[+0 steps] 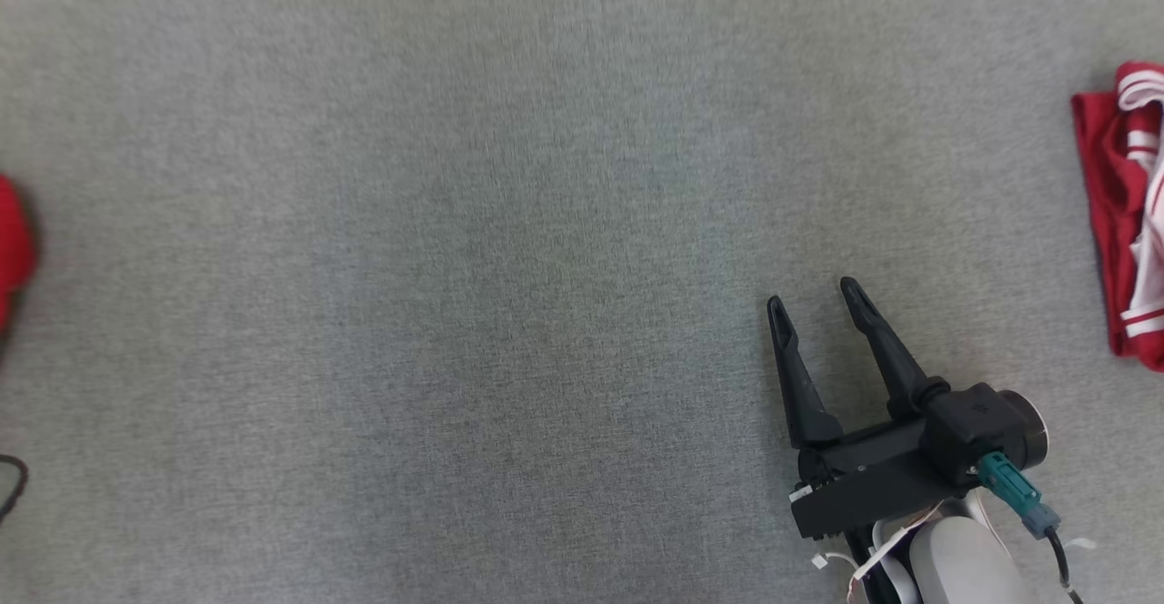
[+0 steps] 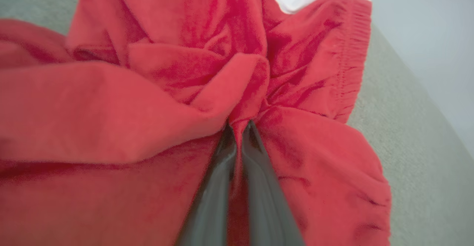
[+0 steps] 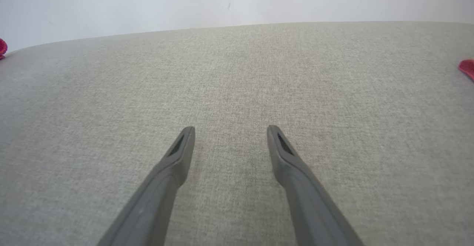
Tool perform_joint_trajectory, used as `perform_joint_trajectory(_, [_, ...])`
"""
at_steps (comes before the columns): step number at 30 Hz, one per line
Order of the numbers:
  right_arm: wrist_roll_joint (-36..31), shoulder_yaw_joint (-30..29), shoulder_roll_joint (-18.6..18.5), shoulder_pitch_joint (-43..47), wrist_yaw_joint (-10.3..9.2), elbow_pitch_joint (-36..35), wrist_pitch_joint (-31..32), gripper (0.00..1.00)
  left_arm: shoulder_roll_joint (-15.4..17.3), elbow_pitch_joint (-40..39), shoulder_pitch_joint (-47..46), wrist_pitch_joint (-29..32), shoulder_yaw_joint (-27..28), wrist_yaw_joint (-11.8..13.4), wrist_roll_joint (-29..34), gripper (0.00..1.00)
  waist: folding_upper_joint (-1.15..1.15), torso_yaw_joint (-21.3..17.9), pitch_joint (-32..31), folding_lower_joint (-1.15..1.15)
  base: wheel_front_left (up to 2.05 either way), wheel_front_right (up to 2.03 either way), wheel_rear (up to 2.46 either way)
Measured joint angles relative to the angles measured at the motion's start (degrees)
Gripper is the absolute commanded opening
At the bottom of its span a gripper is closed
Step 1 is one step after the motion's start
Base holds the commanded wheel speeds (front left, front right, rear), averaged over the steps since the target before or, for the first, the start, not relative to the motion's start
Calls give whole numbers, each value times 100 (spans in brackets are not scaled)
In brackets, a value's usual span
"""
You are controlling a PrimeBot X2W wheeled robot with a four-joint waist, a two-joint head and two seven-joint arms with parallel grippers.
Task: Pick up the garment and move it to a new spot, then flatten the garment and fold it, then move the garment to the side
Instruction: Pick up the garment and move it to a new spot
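The left end effector (image 2: 240,126) is clenched on a bunched fold of the red garment (image 2: 148,101), which lies crumpled at the left side of the bench (image 1: 455,222). The pinch is likely meant for lifting it. The right end effector (image 1: 812,293) hangs released over bare bench, probably ready to help flatten. The left wrist view shows that grip, whereas the head view shows a striped cloth (image 1: 1114,204) lying at the right.

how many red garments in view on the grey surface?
2. One red garment at the head view's left edge, probably the one the left hand pinches; one red-and-white garment at the right edge. Both run out of frame; more may be hidden.
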Motion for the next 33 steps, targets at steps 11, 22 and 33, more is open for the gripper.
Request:
perform_joint_trajectory(11, [149, 125, 30, 212, 0, 318, -47, 100, 105, -409, 21, -436, -481, -884, 119, 0, 0, 73, -847, 0, 0, 0, 0])
perform_joint_trajectory(22, [367, 142, 53, 652, 0, 528, -78, 100, -478, -1622, -257, -98, -1671, -1098, -144, 0, -1, 66, -2012, -1, 0, 0, 0])
perform_joint_trajectory(33, [390, 16, 58, 886, 0, 381, 33, 100, -1778, -2304, -30, -165, -2924, -1118, -541, 0, -1, -414, -2607, -2, 0, 0, 0])
